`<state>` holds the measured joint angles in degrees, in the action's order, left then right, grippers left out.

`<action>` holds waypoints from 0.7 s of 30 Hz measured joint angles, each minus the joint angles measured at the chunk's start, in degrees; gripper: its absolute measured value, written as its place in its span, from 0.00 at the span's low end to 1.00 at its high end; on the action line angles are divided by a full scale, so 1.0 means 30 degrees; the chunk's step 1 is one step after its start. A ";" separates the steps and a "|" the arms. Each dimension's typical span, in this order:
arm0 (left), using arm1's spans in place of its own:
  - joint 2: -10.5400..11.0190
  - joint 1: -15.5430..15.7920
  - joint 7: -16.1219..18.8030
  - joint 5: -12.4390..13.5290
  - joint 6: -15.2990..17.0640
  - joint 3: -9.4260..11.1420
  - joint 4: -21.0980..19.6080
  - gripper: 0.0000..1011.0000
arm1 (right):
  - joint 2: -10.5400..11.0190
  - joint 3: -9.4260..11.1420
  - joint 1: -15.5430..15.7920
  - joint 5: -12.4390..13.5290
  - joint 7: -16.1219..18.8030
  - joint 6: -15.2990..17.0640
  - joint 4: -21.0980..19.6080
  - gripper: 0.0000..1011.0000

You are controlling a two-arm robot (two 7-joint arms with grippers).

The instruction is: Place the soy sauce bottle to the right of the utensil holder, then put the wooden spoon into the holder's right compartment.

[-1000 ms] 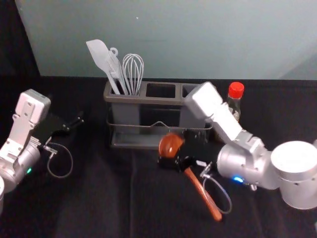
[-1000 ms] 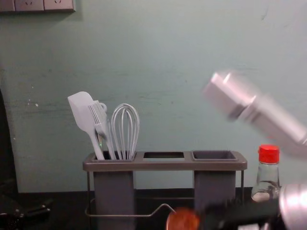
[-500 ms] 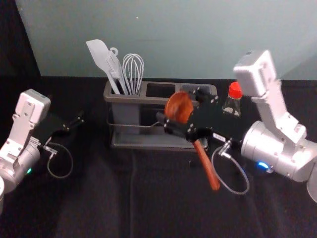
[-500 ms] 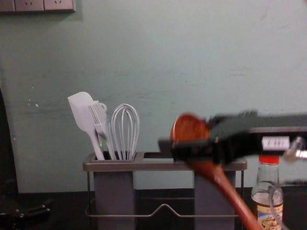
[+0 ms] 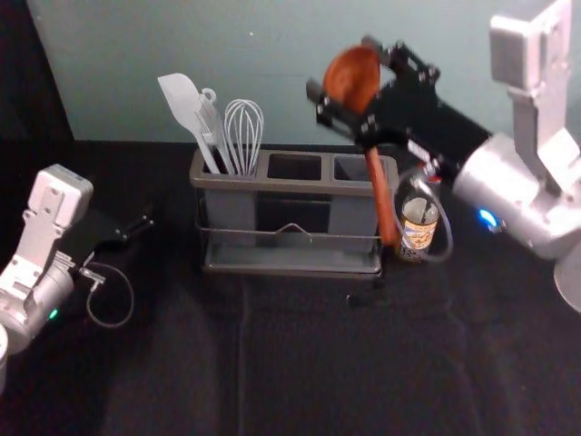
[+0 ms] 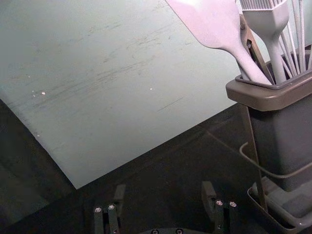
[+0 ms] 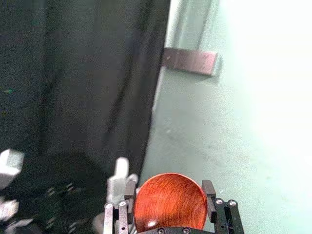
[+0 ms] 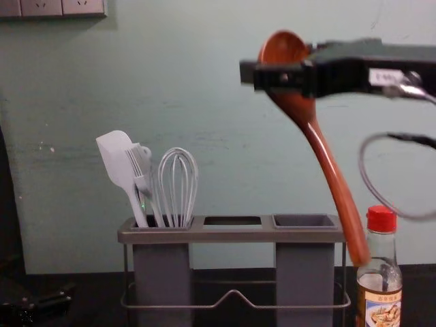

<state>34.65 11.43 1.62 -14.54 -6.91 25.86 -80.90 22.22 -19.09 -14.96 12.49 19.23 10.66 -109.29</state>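
Silver arm [image 5: 505, 186], blue light [image 5: 488, 218], looped grey cable [image 8: 362, 163]; black right claw [image 5: 341, 65].

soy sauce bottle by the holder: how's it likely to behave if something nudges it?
The soy sauce bottle stands upright and looks tall for its width, so a push near the red cap would probably tip it rather than slide it. Its clear, shiny wall suggests glass or hard plastic: likely stiff, possibly slippery.

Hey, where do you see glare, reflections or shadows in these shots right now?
Right wrist view: strong glare washes out part of the wall, and the wooden spoon has a small glint in its bowl; chest view: a thin highlight runs along the spoon's handle, and a faint shadow lies beneath the socket panel.
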 joint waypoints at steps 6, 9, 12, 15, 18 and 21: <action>0.0000 0.0000 0.0000 -0.0001 0.0000 0.0001 0.0000 0.99 | -0.1356 -0.0351 -0.2232 -0.0687 -0.0660 -0.0681 0.2336 0.83; 0.0000 0.0000 0.0000 -0.0001 0.0000 0.0000 0.0000 0.99 | -0.1929 -0.0532 -0.3299 -0.1058 -0.0804 -0.0904 0.3588 0.83; 0.0000 0.0000 0.0000 -0.0001 0.0002 0.0001 0.0000 0.99 | -0.2358 -0.0697 -0.4183 -0.1432 -0.0872 -0.1087 0.4689 0.83; 0.0000 0.0000 0.0000 -0.0001 0.0001 0.0001 0.0000 0.99 | -0.2790 -0.0843 -0.4993 -0.1737 -0.0917 -0.1221 0.5863 0.83; 0.0000 -0.0001 0.0000 -0.0001 0.0001 0.0000 0.0001 0.99 | -0.3170 -0.0966 -0.5600 -0.1966 -0.0926 -0.1355 0.6896 0.83; 0.0000 0.0000 0.0000 -0.0001 0.0000 0.0001 0.0000 0.99 | -0.3425 -0.1046 -0.5944 -0.2083 -0.0912 -0.1495 0.7666 0.83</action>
<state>34.65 11.43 1.62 -14.55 -6.91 25.86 -80.90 11.94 -22.23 -32.79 6.24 16.50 6.17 -86.29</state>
